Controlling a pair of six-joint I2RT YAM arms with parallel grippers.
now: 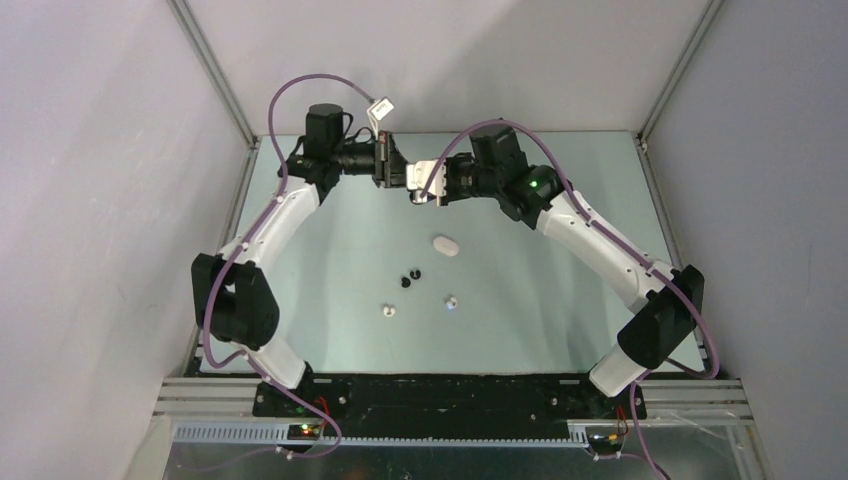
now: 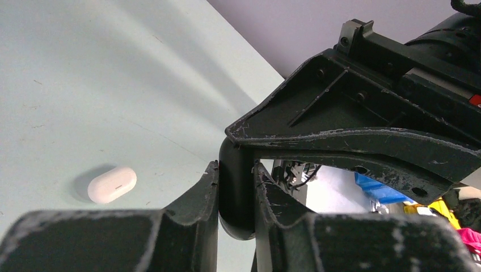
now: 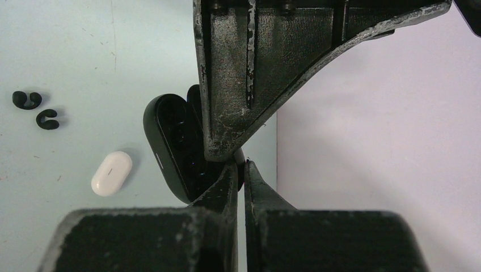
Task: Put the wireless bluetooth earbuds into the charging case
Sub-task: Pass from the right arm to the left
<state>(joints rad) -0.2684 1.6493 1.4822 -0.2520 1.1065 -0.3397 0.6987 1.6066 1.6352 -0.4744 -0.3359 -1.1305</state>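
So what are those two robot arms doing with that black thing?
They are holding a black case between them at the far side of the table. The left hand is clamped on it, and the right hand looks pinched on its edge. The case looks open. The two black earbuds, the two white earbuds and a white case lie on the table, so no earbud is in a case yet.

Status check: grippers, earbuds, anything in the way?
Left gripper and right gripper both shut on black case, mid-air. Black earbuds and white earbuds loose on table, none inserted. White case lying shut nearby; nothing blocking.
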